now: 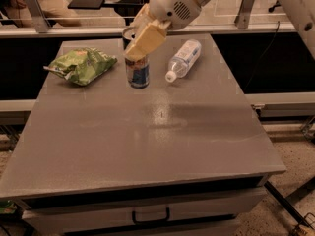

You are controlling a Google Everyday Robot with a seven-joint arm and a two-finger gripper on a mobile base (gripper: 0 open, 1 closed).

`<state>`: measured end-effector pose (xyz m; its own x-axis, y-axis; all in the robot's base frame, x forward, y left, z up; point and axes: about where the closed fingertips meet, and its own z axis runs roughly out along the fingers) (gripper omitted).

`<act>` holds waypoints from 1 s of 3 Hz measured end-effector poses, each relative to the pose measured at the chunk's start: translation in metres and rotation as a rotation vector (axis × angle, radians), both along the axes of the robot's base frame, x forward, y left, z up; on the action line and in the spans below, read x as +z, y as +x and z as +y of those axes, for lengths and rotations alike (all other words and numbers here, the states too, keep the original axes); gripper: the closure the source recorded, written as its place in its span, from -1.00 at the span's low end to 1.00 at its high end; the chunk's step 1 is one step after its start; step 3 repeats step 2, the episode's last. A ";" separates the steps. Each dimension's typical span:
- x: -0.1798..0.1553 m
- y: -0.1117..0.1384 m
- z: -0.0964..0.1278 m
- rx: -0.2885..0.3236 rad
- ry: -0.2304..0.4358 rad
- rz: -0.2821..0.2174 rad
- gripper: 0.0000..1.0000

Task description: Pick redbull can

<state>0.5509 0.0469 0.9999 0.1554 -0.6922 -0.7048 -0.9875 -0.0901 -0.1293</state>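
Item: can (138, 73), upright near the table's (162, 132) far edge, gripper (138, 44) over its top, holding it off the table; risk, we judge: off-centre squeeze tips it toward the bottle (184, 57).

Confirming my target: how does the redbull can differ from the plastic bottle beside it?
The redbull can is upright; the plastic bottle lies on its side, white cap toward the camera. The can is opaque blue and silver; the bottle is clear. The gripper sits at the can's top, while the bottle lies apart from it. Only the bottle rests on the grey table.
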 end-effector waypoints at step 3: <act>0.022 0.001 0.000 0.039 0.033 -0.011 1.00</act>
